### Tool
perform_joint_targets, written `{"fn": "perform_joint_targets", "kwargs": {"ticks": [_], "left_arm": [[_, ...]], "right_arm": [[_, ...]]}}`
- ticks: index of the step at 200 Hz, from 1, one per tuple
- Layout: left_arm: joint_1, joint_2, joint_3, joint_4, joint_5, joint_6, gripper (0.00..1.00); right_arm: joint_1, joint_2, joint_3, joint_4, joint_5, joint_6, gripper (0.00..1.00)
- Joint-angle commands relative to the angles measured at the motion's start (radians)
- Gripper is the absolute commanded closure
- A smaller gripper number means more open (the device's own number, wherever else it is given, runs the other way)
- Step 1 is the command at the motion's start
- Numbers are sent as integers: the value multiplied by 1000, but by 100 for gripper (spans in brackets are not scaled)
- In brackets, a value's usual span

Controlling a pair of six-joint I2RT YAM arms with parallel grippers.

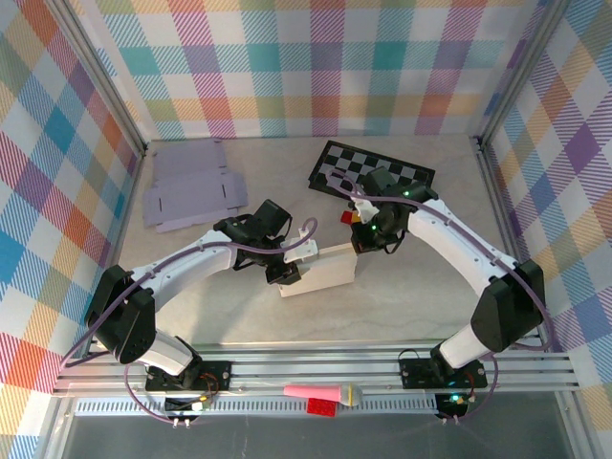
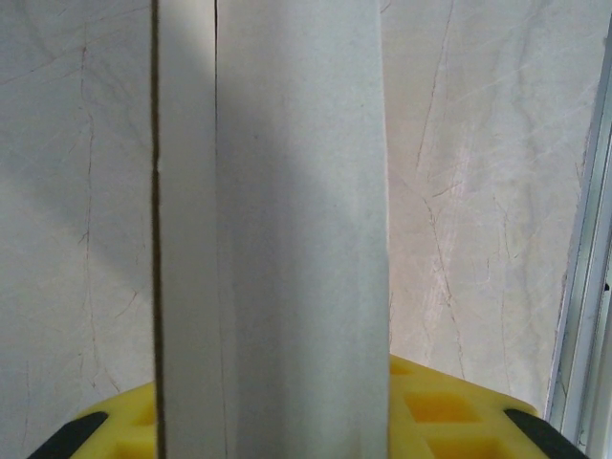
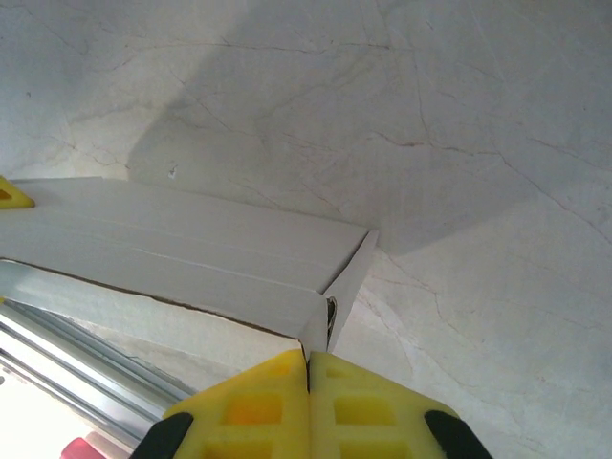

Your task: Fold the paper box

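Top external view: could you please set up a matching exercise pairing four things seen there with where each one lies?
Things
1. white paper box
2. flat lilac sheets
3. checkerboard mat
4. pink item

Places
a. on the near rail
b. far left corner of the table
c. centre of the table
d. far side, right of centre

Pairs: 1-c, 2-b, 3-d, 4-a.

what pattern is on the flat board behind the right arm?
The board is black-and-white checkered; the top external view shows it best.
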Motion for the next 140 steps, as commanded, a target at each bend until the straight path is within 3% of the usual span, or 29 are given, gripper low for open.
{"fn": "perform_joint_targets", "kwargs": {"ticks": [1, 51, 99, 140], "left_arm": [[6, 7, 25, 6, -10, -13, 69], [6, 10, 30, 16, -12, -24, 68], [8, 10, 26, 48, -24, -49, 68], [8, 2, 7, 95, -33, -94, 59]], "right_arm": [[10, 14, 52, -51, -22, 58, 100], [13, 22, 50, -44, -29, 93, 100], [33, -31, -47, 37, 53, 71, 100], [73, -95, -130, 128, 144, 78, 100]]}}
